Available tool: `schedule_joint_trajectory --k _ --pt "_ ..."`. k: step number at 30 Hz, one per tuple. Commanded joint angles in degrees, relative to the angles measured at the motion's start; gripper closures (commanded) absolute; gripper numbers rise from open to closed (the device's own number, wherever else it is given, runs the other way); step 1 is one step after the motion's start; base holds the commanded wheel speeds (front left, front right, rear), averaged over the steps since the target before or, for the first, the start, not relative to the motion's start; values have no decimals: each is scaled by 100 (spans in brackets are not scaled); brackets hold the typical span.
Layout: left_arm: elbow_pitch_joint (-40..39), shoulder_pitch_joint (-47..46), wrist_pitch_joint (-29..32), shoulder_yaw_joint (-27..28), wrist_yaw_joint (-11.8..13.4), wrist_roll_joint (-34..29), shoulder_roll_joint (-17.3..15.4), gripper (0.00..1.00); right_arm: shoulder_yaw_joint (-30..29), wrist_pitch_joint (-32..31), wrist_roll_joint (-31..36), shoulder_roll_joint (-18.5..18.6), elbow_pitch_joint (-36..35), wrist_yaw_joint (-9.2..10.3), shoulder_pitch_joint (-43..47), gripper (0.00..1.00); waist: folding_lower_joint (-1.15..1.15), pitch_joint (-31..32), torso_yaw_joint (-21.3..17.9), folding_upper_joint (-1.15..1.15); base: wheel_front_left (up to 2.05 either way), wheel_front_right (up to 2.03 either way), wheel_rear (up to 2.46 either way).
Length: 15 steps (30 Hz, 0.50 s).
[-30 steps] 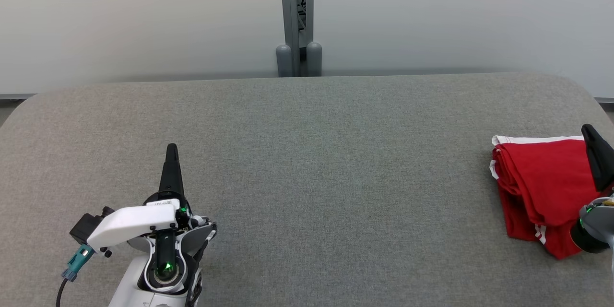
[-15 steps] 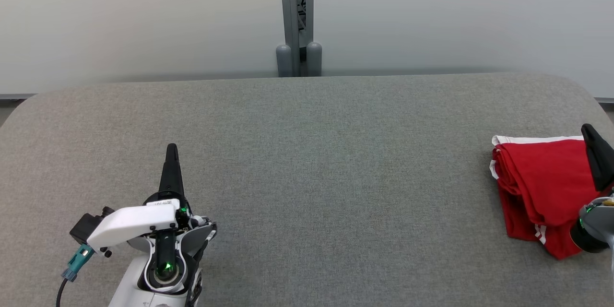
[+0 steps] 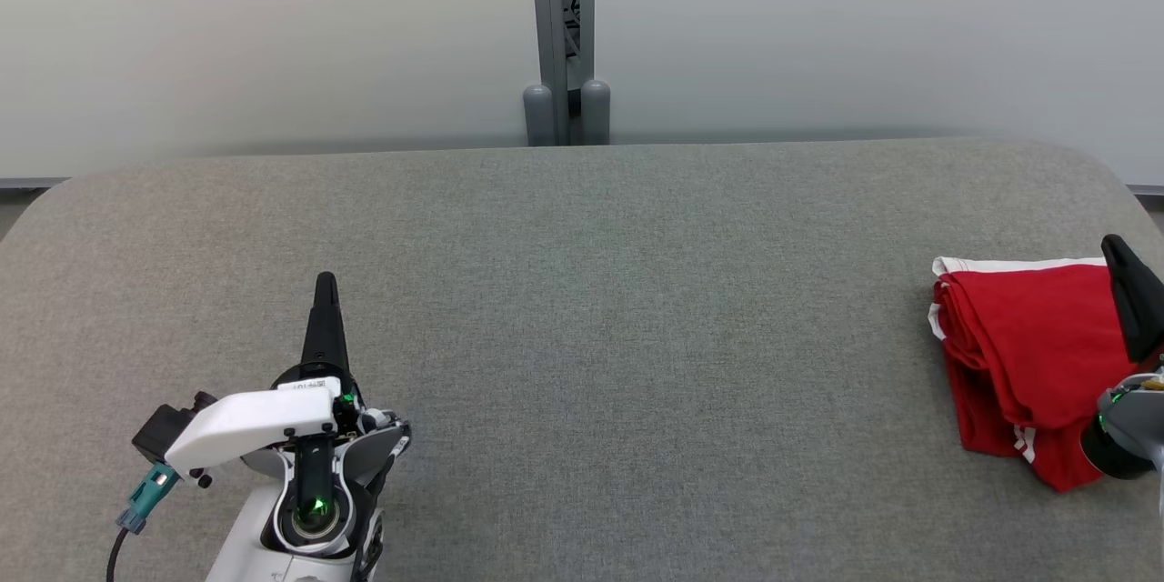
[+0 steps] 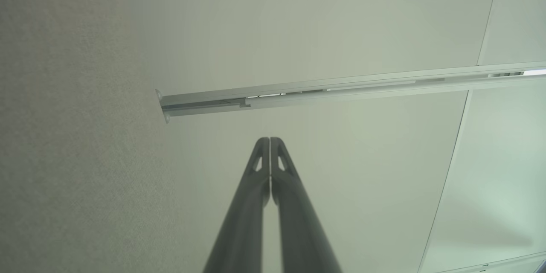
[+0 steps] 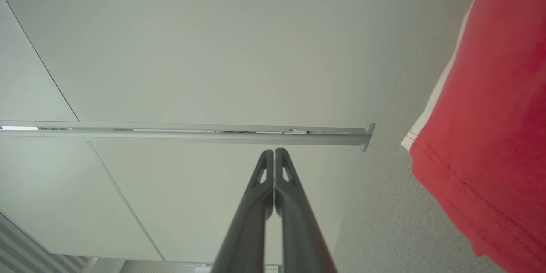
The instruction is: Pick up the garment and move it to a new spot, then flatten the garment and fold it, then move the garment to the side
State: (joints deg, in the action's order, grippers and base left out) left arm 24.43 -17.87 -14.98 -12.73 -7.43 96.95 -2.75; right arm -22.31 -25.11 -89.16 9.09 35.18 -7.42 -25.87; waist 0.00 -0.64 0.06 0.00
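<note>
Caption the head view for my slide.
Folded red garment on table, far right; left gripper and right gripper shut, empty.

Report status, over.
Left gripper shut, empty. Right gripper shut, empty, by folded red garment. Garment lies at right end of gray table. No obstruction seen.

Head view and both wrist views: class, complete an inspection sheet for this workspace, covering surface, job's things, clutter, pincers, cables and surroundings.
Surface: grey fabric table, rounded far corners.
Job's things: red garment with white trim, folded, at the table's right end.
Clutter: nothing seen.
Pincers: left pincer shut, empty, over the table's near left; right pincer shut, empty, at the garment's right edge.
Cables: dark cable with teal plug by the left arm.
Surroundings: pale wall and grey post behind the table.
</note>
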Motion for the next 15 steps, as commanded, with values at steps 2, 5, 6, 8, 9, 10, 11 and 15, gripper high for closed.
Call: schedule_joint_trajectory --k 2,5,6,8,9,10,11,15 --pt "-3 -63 -8 4 -24 13 -15 100 -12 22 -25 36 5 -12 -7 100 0 0 0 0 0 0 0" --pt "-3 -63 -8 4 -24 13 -15 100 -10 24 -23 38 5 -12 -7 100 0 0 0 0 0 0 0" --pt "-3 -63 -8 4 -24 13 -15 100 -11 24 -24 38 5 -12 -7 100 0 0 0 0 0 0 0" --pt "-3 -63 -8 4 -24 13 -15 100 -10 25 -26 38 5 -12 -7 100 0 0 0 0 0 0 0" --pt "-3 -63 -8 4 -24 13 -15 100 -8 26 -27 39 5 -12 -7 100 0 0 0 0 0 0 0" --pt "-3 -63 -8 4 -24 13 -15 100 -8 26 -27 39 5 -12 -6 100 0 0 0 0 0 0 0" --pt "-3 -63 -8 4 -24 13 -15 100 -8 27 -27 38 5 -12 -6 100 0 0 0 0 0 0 0" --pt "-3 -63 -8 4 -24 13 -15 100 -7 28 -30 39 5 -12 -6 100 0 0 0 0 0 0 0"
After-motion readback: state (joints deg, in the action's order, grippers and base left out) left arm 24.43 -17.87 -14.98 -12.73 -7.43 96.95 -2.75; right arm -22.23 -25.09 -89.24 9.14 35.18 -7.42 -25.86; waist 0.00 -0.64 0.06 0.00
